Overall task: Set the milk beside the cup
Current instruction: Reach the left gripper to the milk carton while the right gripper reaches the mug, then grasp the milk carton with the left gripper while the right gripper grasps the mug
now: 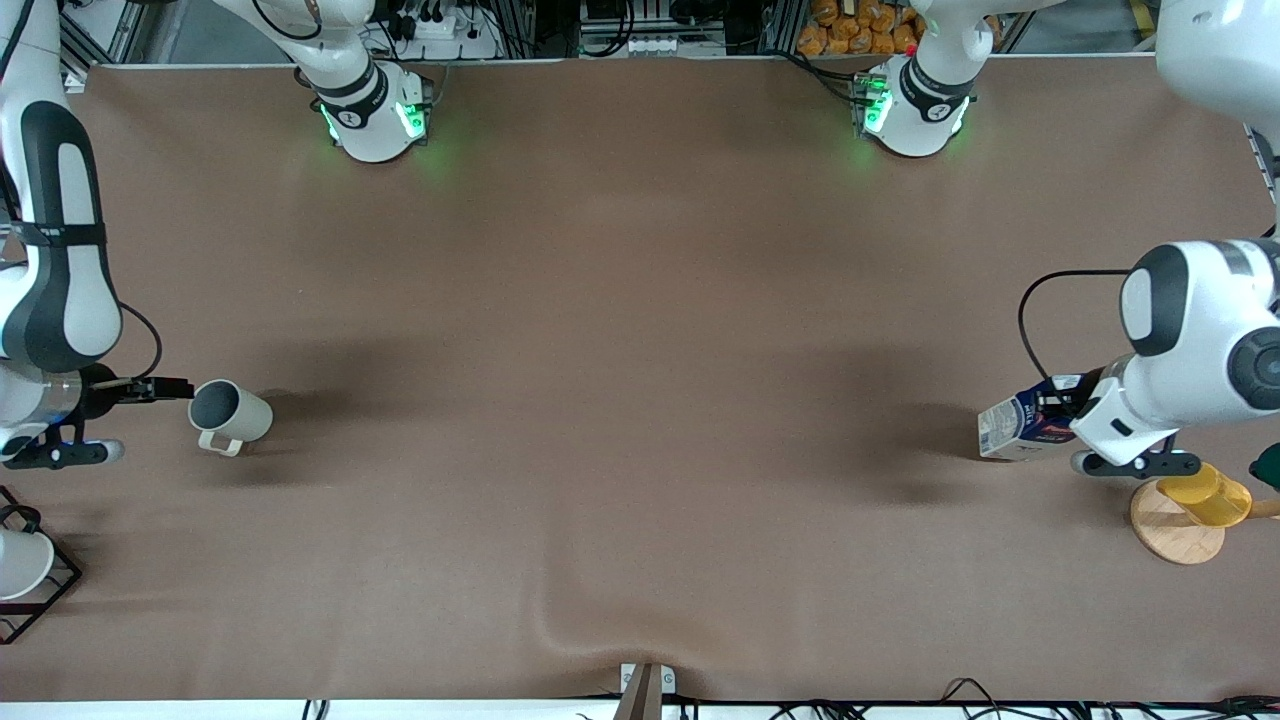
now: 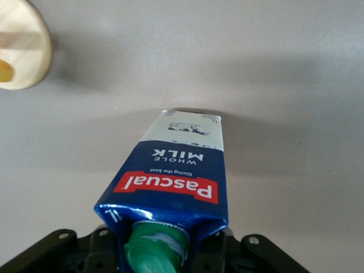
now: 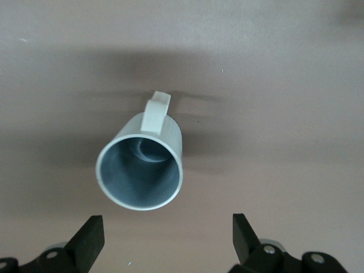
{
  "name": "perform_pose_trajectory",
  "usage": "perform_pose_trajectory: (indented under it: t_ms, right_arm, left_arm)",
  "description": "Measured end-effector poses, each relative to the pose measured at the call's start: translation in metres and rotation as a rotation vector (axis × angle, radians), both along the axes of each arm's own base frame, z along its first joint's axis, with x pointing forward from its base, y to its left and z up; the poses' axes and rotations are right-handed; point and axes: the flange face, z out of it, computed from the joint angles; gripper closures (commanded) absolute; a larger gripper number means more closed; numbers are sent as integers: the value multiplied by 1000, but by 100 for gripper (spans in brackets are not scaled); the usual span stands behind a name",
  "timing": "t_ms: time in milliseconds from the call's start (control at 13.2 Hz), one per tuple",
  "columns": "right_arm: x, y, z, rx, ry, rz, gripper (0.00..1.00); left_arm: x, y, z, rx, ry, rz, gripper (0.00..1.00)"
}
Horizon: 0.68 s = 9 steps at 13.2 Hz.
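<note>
The left gripper (image 1: 1068, 405) is clamped on the cap end of the milk (image 1: 1015, 427), which stands on the table (image 1: 640, 380) at the left arm's end. The cup (image 1: 230, 415) stands upright at the right arm's end, just beside the right gripper (image 1: 172, 388), whose fingers are spread wide and hold nothing.

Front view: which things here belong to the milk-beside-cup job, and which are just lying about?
Job:
- milk, standing upright, left pincer shut on it
- cup, standing upright, right pincer open at its mouth

Lying about:
- yellow cup on wooden mug stand
- white cup in wire frame
</note>
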Motion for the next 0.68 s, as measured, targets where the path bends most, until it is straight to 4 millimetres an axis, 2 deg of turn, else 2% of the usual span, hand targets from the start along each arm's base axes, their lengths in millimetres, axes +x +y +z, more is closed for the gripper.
perform_pose_trajectory:
  t_ms: [228,608,684]
  right_arm:
    - [-13,-13,-32,1,-26,7,0]
    - [-16,-13,-74,49,-24,-38,0]
    - [-16,-14,-85,66,-28,-59,51]
  left_arm:
    - [-9,-1,41,4,-20,5,62]
    - [-30,-1,83,12,10,17,62]
    - [-33,-2,87,12,17,17,62]
